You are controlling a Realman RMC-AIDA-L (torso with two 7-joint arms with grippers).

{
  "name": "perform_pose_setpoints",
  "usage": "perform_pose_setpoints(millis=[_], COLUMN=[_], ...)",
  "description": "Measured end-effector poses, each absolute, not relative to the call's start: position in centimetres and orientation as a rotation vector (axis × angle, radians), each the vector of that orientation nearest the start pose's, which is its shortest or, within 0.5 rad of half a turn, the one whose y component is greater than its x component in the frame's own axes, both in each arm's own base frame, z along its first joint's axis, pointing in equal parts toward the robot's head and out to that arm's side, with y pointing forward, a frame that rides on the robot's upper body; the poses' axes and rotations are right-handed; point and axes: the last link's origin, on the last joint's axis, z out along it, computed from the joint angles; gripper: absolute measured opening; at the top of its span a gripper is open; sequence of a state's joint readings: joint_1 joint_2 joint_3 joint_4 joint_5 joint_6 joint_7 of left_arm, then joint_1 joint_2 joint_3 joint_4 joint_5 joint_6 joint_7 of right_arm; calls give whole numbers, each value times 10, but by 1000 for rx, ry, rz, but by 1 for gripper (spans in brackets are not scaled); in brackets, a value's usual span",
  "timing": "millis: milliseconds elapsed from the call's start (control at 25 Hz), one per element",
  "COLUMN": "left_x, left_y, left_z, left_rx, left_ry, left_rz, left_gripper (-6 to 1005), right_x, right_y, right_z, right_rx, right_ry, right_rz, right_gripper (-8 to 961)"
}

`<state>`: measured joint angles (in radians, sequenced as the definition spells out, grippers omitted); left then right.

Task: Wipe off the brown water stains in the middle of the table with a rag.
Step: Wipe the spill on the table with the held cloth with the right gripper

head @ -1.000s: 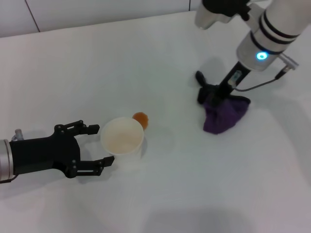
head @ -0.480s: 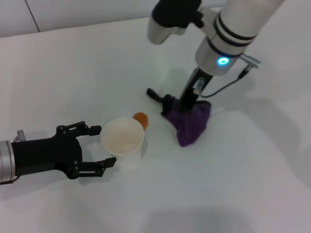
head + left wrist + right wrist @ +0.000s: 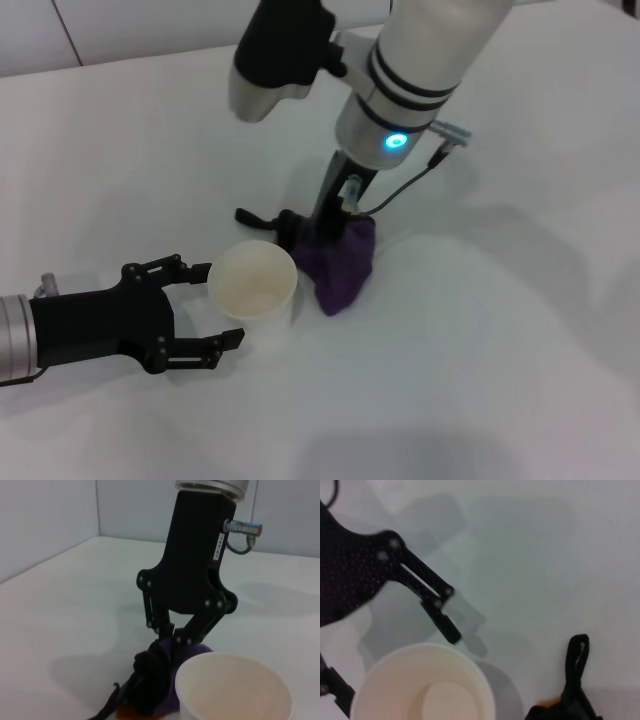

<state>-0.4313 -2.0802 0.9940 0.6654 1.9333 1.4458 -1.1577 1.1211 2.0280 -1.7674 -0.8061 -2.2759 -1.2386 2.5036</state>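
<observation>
One slip worries me: my right gripper (image 3: 322, 232), fingers clamped on the rag (image 3: 340, 262), presses it over the brown stain (image 3: 131, 712) mid-bench (image 3: 500, 350), close beside the cup (image 3: 252, 281) between my left gripper's (image 3: 205, 305) spread fingers; a wider stroke could topple it.

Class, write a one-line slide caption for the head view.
Right gripper presses purple rag beside paper cup; open left gripper flanks it.
</observation>
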Motion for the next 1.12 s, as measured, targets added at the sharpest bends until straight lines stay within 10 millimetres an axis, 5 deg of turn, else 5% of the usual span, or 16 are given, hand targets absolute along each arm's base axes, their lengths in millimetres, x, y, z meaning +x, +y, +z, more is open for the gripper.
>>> perform_pose_setpoints(millis=[640,1120], left_x=[-277,-278], left_y=[302,301], left_z=[-43,-43], left_rx=[-2879,-2877], left_ry=[-325,-330], left_rz=[-478,-478], left_gripper=[890,891], right_x=[81,86], right_y=[395,410], right_z=[-122,-118], right_rx=[-2908,-2834], right_ry=[293,268], right_rz=[-527,-503], right_gripper=[91,89])
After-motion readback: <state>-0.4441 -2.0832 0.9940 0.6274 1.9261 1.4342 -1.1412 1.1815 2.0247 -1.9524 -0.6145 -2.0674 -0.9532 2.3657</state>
